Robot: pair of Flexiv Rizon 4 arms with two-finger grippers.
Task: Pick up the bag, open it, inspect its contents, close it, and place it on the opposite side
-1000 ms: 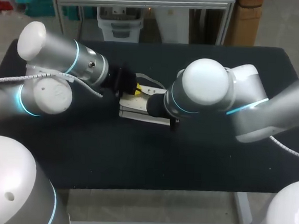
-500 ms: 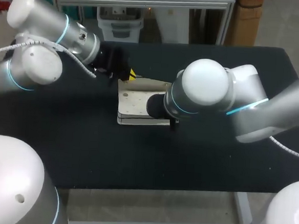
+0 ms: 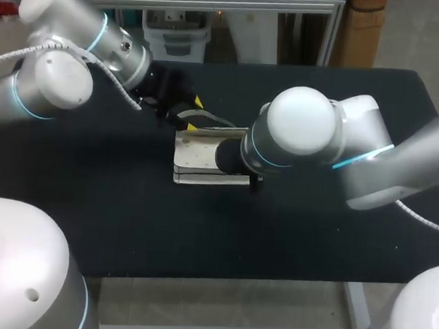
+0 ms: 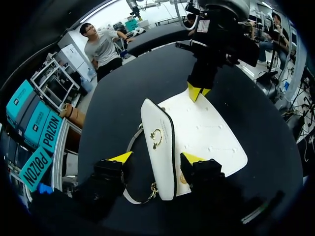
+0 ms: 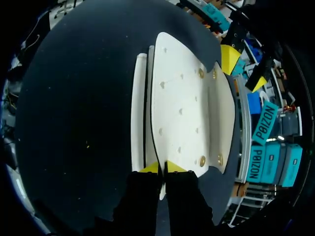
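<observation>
Head view, mid-frame: white bag (image 3: 201, 159) lies flat on table (image 3: 125, 226), right gripper (image 5: 162, 167) pinched shut on its edge, left gripper (image 4: 156, 158) spread wide astride other end w/o clamping; looks early to me, opening, inspecting, closing, moving across all undone.

Small white bag (image 3: 201, 159) lying flat on the black counter (image 3: 125, 226), pretty much dead centre, maybe a touch toward 9 o'clock. The big dimpled panel faces up with gold studs at its corners. There's a gold ring clasp (image 4: 156, 138) on the narrow black-trimmed face, and a thin strap (image 4: 133, 198) with gold hardware loops out beside it. The layers look slightly parted, and the 3 o'clock edge is pinched in the right end effector (image 5: 162, 167).
</observation>
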